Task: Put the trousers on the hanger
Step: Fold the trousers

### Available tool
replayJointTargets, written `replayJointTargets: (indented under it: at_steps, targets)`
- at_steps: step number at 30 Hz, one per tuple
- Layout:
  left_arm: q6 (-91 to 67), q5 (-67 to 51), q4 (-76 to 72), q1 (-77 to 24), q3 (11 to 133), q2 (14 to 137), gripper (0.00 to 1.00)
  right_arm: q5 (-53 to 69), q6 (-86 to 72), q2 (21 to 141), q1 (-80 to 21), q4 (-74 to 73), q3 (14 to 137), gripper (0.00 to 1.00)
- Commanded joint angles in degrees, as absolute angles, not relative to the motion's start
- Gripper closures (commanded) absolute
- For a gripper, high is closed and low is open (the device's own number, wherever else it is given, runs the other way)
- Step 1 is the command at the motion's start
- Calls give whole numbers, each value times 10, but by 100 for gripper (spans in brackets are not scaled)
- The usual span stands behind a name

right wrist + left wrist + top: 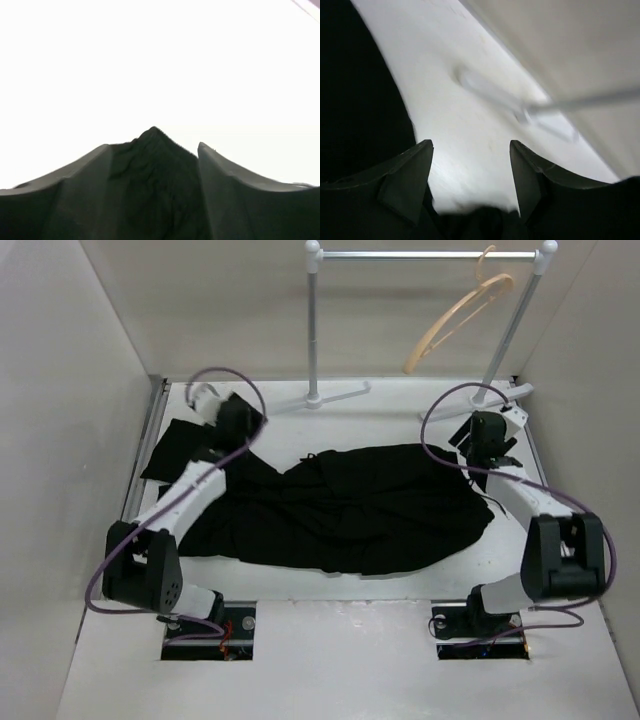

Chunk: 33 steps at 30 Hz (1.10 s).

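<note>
The black trousers [340, 510] lie spread and crumpled across the white table. The tan wooden hanger [460, 320] hangs tilted from the rail at the back right. My left gripper [235, 425] is over the trousers' far left end. In the left wrist view it [470, 145] is open, with dark cloth [360, 100] to its left and a little low between the fingers. My right gripper [490, 440] is at the trousers' far right corner. In the right wrist view it [153, 146] is open, and a peak of black cloth [150, 175] stands between the fingers.
A grey metal rail [420, 255] with white joints stands at the back on two posts [313, 330]. Its white foot shows blurred in the left wrist view [490, 92]. Pale walls [60, 390] enclose the table on three sides. Purple cables [230, 375] loop above both wrists.
</note>
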<state>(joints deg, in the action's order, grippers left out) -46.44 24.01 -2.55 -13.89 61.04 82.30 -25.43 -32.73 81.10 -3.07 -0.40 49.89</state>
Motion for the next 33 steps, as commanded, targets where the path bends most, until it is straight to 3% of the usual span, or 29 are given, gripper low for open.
replayJointTargets:
  at_steps: [1, 3, 7, 11, 16, 18, 26, 33]
  targets:
    - [-490, 248, -137, -210, 482, 805, 40, -167, -287, 884, -19, 18, 547, 20]
    - [-497, 256, -156, -238, 427, 786, 40, -136, -277, 930, -17, 14, 572, 18]
    - [-505, 253, -162, -265, 353, 732, 40, -134, -300, 975, -16, 4, 586, 24]
    - [-504, 248, -161, -259, 274, 661, 40, -141, -301, 1011, -18, -16, 618, 37]
    - [-517, 241, -143, -194, 200, 592, 40, -177, -313, 1036, -12, -23, 640, 81]
    - [-523, 238, -130, -159, 185, 572, 40, -202, -326, 1021, -5, -17, 629, 90]
    - [-559, 147, -104, 50, 128, 605, 41, -319, -371, 908, 51, 0, 582, 94]
    - [-559, 43, -83, 206, 76, 576, 46, -369, -391, 954, 65, -9, 606, 82]
